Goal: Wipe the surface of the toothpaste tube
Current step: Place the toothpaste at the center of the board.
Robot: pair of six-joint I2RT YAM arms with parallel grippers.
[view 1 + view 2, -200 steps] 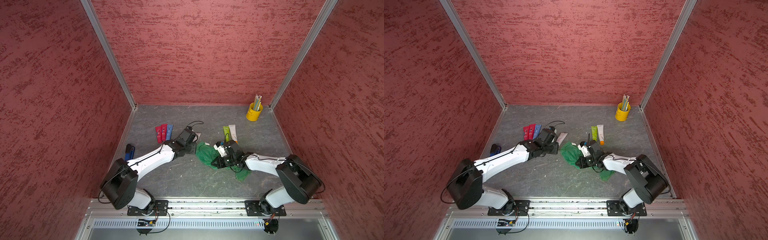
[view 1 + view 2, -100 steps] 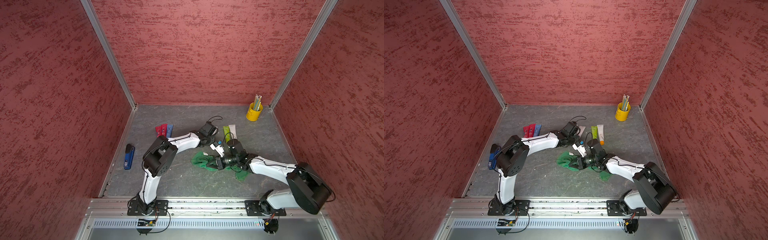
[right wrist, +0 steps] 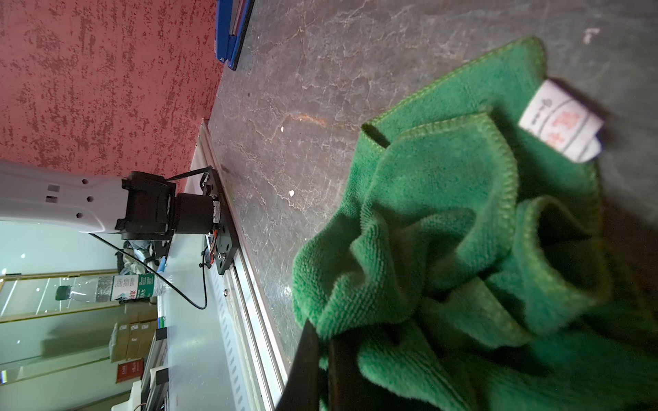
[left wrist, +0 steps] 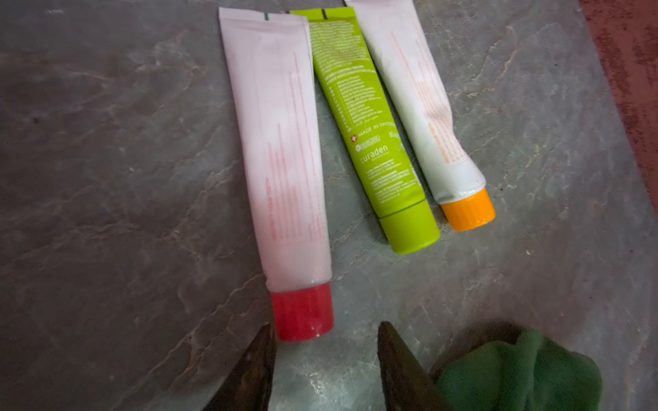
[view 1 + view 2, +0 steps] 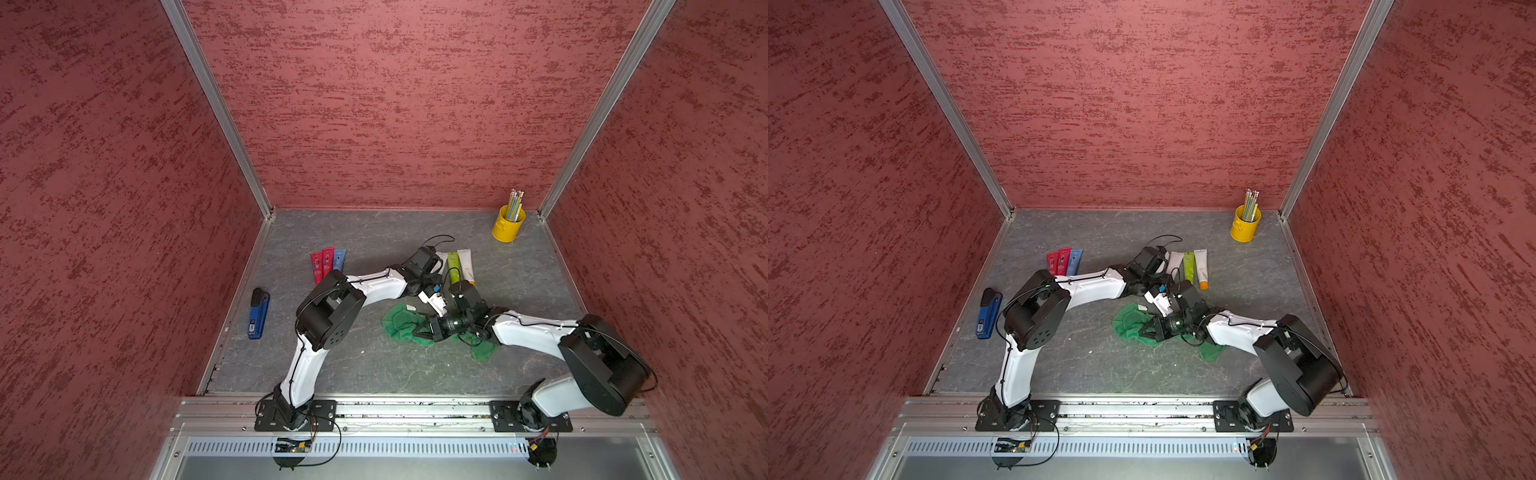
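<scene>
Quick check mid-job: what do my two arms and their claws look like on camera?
Left arm and right arm match: white moulded shells, bulky black rounded joints, thin black cables. Left claw and right claw each have two dark, tapered fingers.

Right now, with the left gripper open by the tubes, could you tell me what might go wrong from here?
The left gripper stands open right at the cap of the red-capped tube; pulling away carelessly could knock it against the green tube lying close beside it. The cloth, bunched in the shut right gripper, lies close to the left gripper and might snag on it.
</scene>
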